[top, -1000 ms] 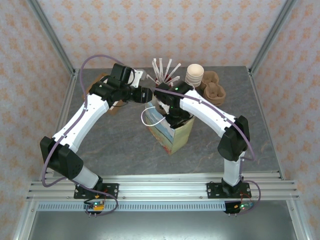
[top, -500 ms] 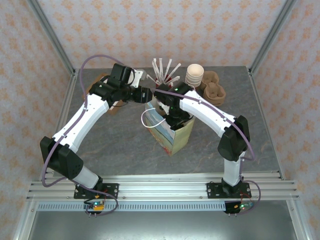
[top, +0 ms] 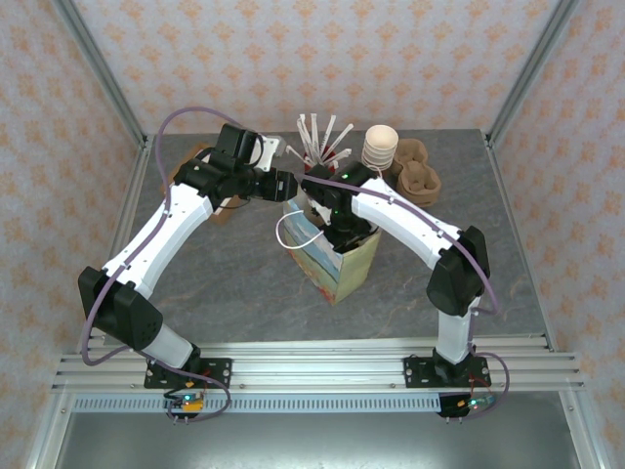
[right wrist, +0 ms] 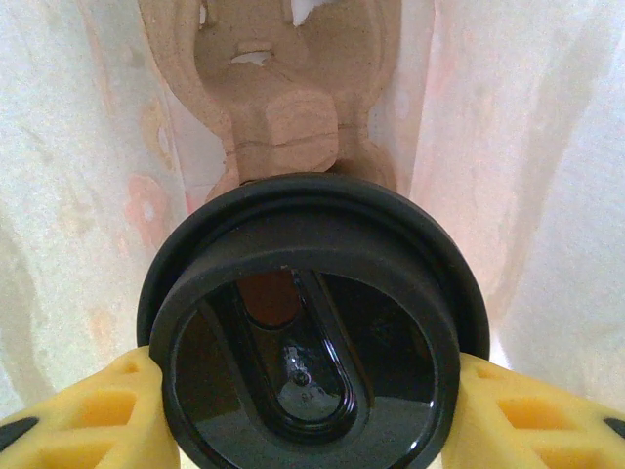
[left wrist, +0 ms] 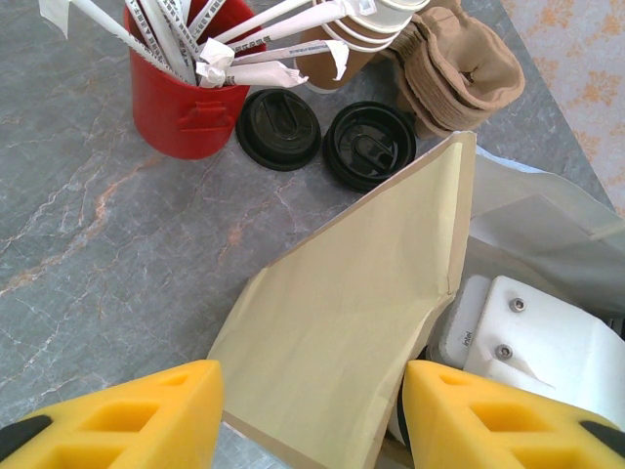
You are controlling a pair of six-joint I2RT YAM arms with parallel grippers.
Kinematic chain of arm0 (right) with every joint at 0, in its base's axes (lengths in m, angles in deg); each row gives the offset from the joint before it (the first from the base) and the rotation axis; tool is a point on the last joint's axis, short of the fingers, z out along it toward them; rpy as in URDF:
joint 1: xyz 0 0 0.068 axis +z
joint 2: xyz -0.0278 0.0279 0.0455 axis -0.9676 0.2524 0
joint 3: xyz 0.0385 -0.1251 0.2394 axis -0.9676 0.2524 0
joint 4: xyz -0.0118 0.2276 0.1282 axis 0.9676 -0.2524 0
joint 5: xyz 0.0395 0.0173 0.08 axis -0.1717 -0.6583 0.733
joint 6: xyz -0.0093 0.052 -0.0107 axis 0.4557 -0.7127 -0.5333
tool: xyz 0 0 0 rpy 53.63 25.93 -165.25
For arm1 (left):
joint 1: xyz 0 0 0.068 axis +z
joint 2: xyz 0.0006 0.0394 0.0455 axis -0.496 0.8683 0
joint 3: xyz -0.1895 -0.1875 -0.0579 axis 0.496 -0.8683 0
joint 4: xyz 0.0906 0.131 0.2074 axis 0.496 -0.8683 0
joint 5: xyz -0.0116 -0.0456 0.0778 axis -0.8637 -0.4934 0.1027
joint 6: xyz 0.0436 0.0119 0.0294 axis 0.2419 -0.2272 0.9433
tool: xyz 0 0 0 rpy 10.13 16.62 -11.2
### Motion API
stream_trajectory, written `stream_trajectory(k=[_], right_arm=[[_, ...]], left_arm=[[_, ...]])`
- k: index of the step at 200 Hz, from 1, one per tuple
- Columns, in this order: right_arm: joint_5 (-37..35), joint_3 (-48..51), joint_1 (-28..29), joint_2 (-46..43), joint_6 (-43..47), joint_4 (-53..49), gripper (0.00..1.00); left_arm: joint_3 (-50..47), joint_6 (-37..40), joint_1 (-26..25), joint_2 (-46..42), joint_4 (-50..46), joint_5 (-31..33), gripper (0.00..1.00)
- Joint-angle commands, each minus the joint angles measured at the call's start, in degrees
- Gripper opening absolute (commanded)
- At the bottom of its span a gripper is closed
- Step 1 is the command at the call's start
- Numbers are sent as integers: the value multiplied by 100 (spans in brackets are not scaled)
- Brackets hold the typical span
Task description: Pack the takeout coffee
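The takeout coffee (right wrist: pixel 308 322) shows its round black lid from above, inside the paper bag (top: pixel 342 262). My right gripper (right wrist: pixel 308 415) reaches down into the bag and is shut on the cup, a yellow finger (right wrist: pixel 88 415) on each side below the lid. Beneath it a brown pulp cup carrier (right wrist: pixel 283 107) lies at the bag's bottom. My left gripper (left wrist: pixel 312 420) is open at the bag's upper left edge (top: pixel 285 186). The bag's tan side panel (left wrist: pixel 352 313) stands between its fingers. Whether the pads touch it I cannot tell.
A red cup of white straws (left wrist: pixel 190 98) stands behind the bag, with two loose black lids (left wrist: pixel 279 129) on the table beside it. A stack of lidless cream cups (top: pixel 381 147) and brown carriers (top: pixel 418 176) sit at the back right.
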Motion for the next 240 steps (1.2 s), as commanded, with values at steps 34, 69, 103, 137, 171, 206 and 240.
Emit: stream_trajectory(k=[34, 69, 103, 137, 171, 206, 240], right_arm=[[-110, 202, 21, 127, 8, -128, 43], [-135, 48, 59, 175, 25, -180, 43], [-156, -22, 68, 190, 16, -221, 43], [-151, -117, 77, 199, 14, -241, 43], [-149, -126, 86, 211, 17, -231, 43], [-135, -137, 86, 214, 25, -230, 43], [-140, -137, 91, 197, 29, -226, 43]], left_arm=[[6, 70, -23, -182, -91, 113, 52], [-3, 70, -26, -190, -100, 131, 52], [-3, 79, -26, -190, -91, 127, 52], [-3, 88, -25, -181, -91, 131, 52], [-4, 90, -25, -154, -91, 140, 52], [4, 94, -28, -147, -100, 140, 52], [8, 98, -30, -146, -105, 140, 52]])
